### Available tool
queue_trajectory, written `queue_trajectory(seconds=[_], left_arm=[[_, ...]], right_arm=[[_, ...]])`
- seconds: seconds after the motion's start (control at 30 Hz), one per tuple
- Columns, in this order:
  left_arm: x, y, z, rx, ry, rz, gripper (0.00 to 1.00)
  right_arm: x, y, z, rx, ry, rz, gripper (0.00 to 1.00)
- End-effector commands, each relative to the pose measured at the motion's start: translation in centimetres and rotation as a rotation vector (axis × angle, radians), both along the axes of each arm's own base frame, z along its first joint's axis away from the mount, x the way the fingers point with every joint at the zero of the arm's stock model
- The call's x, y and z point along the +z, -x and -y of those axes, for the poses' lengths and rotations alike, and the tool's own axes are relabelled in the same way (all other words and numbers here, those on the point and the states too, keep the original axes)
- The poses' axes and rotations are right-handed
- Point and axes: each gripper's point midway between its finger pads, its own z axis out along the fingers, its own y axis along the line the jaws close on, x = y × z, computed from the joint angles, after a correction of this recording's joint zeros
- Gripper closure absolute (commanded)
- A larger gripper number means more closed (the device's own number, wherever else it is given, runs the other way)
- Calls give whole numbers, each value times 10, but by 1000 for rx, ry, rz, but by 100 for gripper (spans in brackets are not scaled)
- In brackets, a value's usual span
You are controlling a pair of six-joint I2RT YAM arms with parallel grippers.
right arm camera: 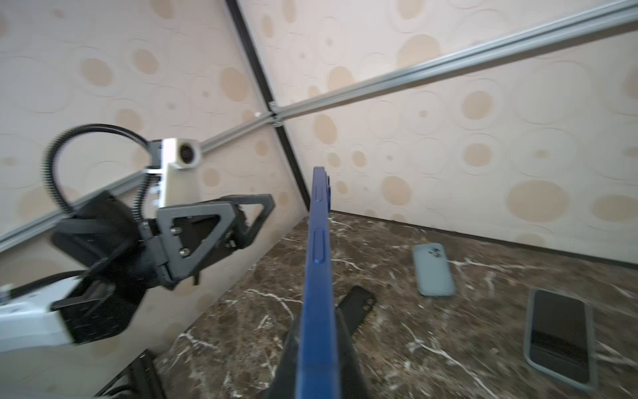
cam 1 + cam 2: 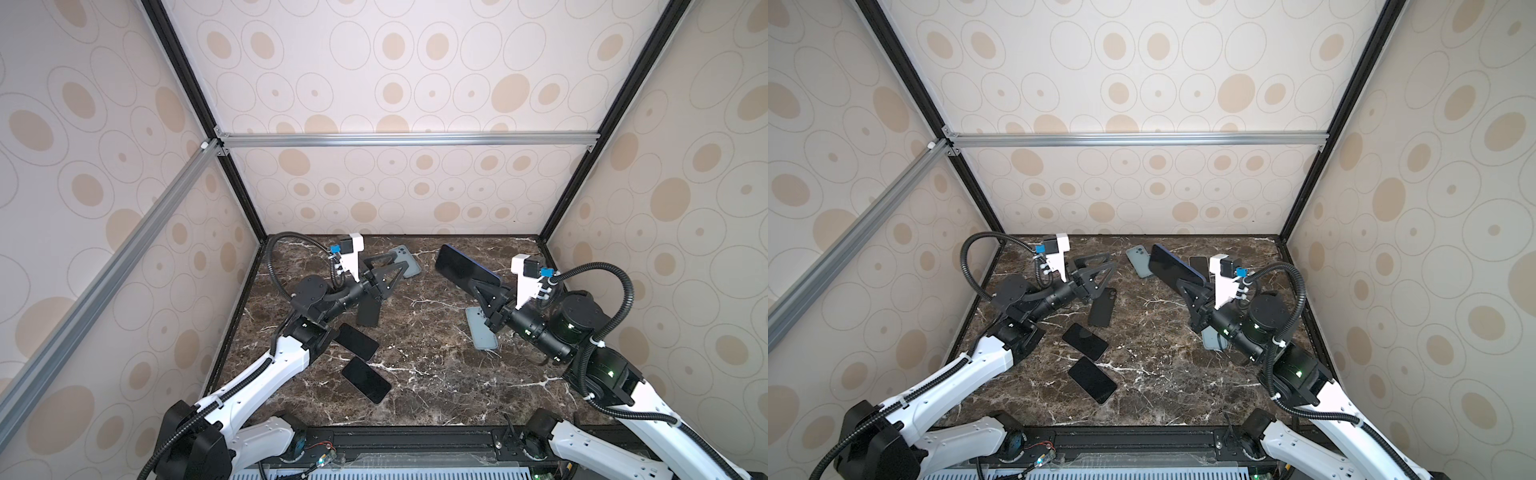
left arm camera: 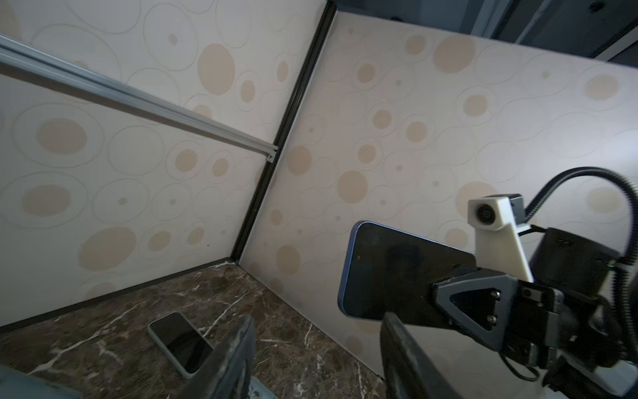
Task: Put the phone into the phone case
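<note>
Clamping phone [image 2: 465,264], right fingers [image 3: 442,288]; left fingers [image 3: 234,359] parted.

Left end effector [image 2: 397,261] parted; right end effector [image 2: 478,286] clamped.

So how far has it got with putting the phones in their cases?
Partly done. The right gripper is shut on a phone in a blue case, held in the air; the left gripper is open and empty. A grey-cased phone already lies on the table. Left to do: two bare black phones.
</note>
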Motion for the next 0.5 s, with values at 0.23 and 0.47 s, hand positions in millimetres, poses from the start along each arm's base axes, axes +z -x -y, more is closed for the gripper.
queue_trajectory(seconds=[0.23, 0.47], left_arm=[[-120, -71, 87, 162, -578, -131, 44], [-197, -98, 175, 77, -780, -192, 45]], right_arm=[[-12, 17, 114, -452, 189, 8, 100], [3, 39, 148, -526, 200, 94, 100]])
